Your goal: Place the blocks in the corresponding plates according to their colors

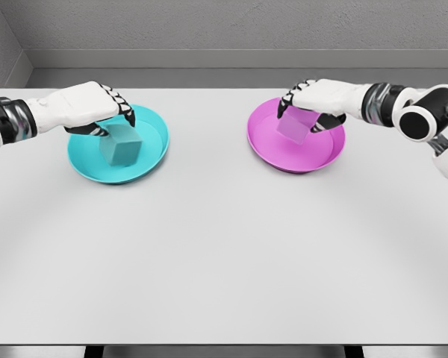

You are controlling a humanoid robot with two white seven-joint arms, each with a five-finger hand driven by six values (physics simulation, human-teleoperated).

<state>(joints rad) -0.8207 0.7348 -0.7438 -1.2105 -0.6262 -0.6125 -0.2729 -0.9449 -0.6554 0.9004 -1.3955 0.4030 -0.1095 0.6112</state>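
A cyan block (122, 150) sits low in the cyan plate (153, 153) at the left of the white table. My left hand (110, 119) reaches in from the left, its fingers curled over the block's top with the thumb on its near side. A pink block (293, 127) is in the magenta plate (295, 156) at the right, slightly tilted. My right hand (305, 112) comes in from the right and closes on it, fingers at its far edge and thumb at its right side. Whether either block rests fully on its plate is not clear.
The white table (224, 253) stretches wide in front of both plates. A grey wall runs along the table's far edge, and the near edge shows at the bottom of the picture.
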